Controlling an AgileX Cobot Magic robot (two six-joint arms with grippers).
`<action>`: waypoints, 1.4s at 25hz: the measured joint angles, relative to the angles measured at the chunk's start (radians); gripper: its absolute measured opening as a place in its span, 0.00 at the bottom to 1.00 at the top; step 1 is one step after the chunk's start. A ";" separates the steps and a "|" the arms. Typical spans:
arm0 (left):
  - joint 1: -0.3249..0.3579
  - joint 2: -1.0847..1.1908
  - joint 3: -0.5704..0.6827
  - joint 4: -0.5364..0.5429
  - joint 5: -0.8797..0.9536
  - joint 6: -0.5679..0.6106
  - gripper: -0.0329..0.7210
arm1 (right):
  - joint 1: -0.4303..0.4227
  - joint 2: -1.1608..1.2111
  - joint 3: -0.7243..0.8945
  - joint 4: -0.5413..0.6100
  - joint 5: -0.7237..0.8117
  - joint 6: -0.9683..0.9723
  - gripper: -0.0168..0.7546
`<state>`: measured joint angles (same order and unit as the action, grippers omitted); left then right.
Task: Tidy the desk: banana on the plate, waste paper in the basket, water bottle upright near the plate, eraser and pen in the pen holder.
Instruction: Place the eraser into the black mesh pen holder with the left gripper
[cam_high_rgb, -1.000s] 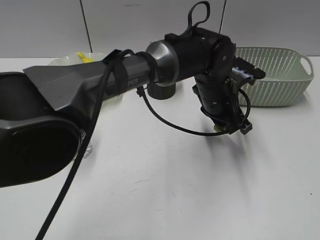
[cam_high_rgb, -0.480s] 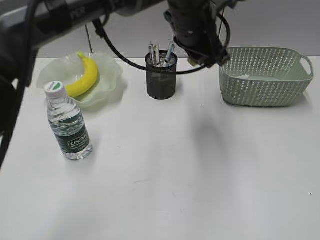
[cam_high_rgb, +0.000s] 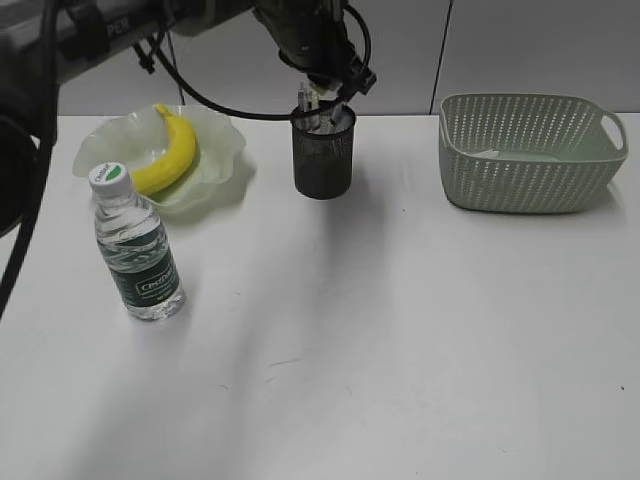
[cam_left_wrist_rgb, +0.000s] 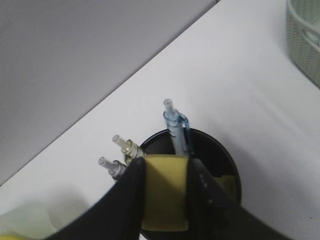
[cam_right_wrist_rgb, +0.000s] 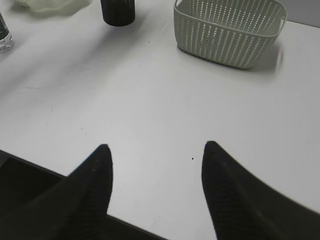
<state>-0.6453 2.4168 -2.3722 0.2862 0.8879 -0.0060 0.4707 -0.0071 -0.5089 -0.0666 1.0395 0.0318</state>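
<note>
My left gripper (cam_high_rgb: 335, 85) hangs just above the black mesh pen holder (cam_high_rgb: 323, 160) and is shut on a yellow eraser (cam_left_wrist_rgb: 165, 192). In the left wrist view the eraser sits over the holder's mouth (cam_left_wrist_rgb: 220, 160), beside three pens (cam_left_wrist_rgb: 176, 127) standing in it. The banana (cam_high_rgb: 175, 150) lies on the wavy pale green plate (cam_high_rgb: 225, 140). The water bottle (cam_high_rgb: 137, 250) stands upright in front of the plate. A pale patch shows inside the basket (cam_high_rgb: 530, 150); I cannot tell whether it is the waste paper. My right gripper (cam_right_wrist_rgb: 156, 150) is open and empty over the desk (cam_high_rgb: 400, 350).
The basket stands at the back right, also in the right wrist view (cam_right_wrist_rgb: 230, 35) and at the top right of the left wrist view (cam_left_wrist_rgb: 305, 35). A grey wall runs behind the desk. The left arm's cable hangs near the plate.
My left arm has swung from in front of the basket up and left to above the pen holder, carrying the eraser. Bottle, plate and holder came into view.
</note>
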 joint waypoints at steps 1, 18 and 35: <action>0.008 0.011 0.000 0.000 -0.013 0.000 0.29 | 0.000 0.000 0.000 0.000 0.000 0.000 0.61; 0.032 0.074 0.001 -0.011 -0.029 -0.002 0.29 | 0.000 0.000 0.000 0.000 0.000 0.000 0.61; 0.032 0.013 0.001 0.017 0.023 -0.002 0.66 | 0.000 0.000 0.000 0.000 -0.001 0.000 0.61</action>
<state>-0.6137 2.4294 -2.3713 0.3030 0.9106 -0.0085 0.4707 -0.0071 -0.5089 -0.0666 1.0384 0.0318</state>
